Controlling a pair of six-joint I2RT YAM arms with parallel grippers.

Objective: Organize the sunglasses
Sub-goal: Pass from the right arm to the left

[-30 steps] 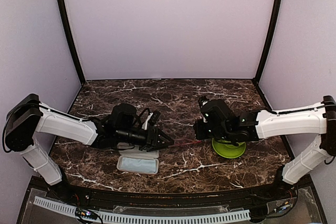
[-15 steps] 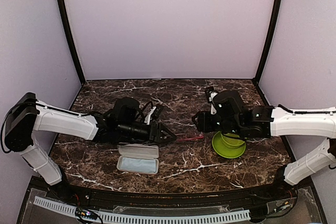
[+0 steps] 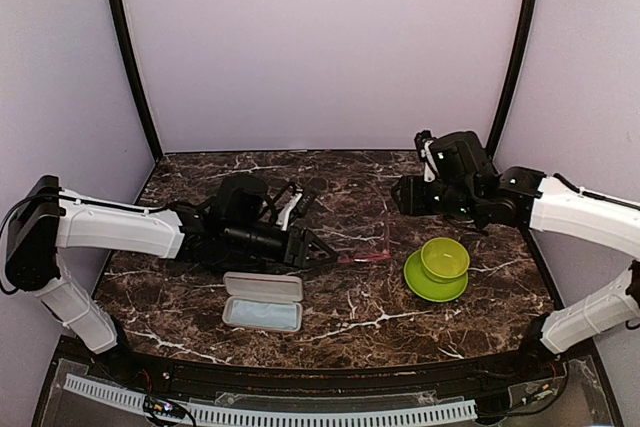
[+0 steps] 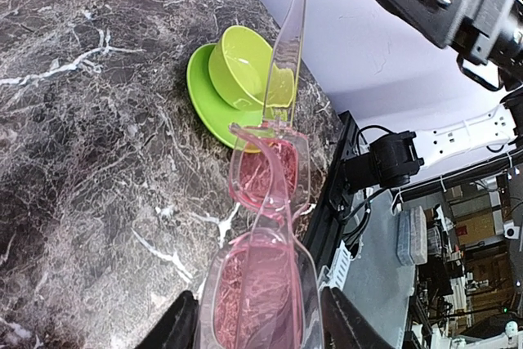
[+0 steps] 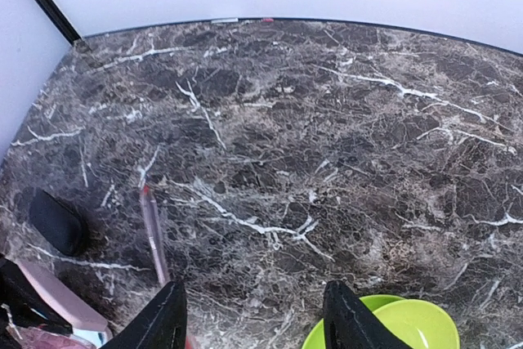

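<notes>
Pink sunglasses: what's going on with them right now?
The left gripper is clamped on the pink sunglasses at one lens, a temple swung out. The right gripper is open and empty, near the back right. An open case lies on the table near the left gripper; a green cup on its saucer sits further right.

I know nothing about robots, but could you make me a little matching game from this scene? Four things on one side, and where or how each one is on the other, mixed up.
Things:
1 pink sunglasses
2 green cup
3 pale case
4 right gripper

Places:
A on the green saucer
B raised above the table, open and empty
C gripped by the left gripper
D lying open near the front edge

Pairs: 1-C, 2-A, 3-D, 4-B
</notes>
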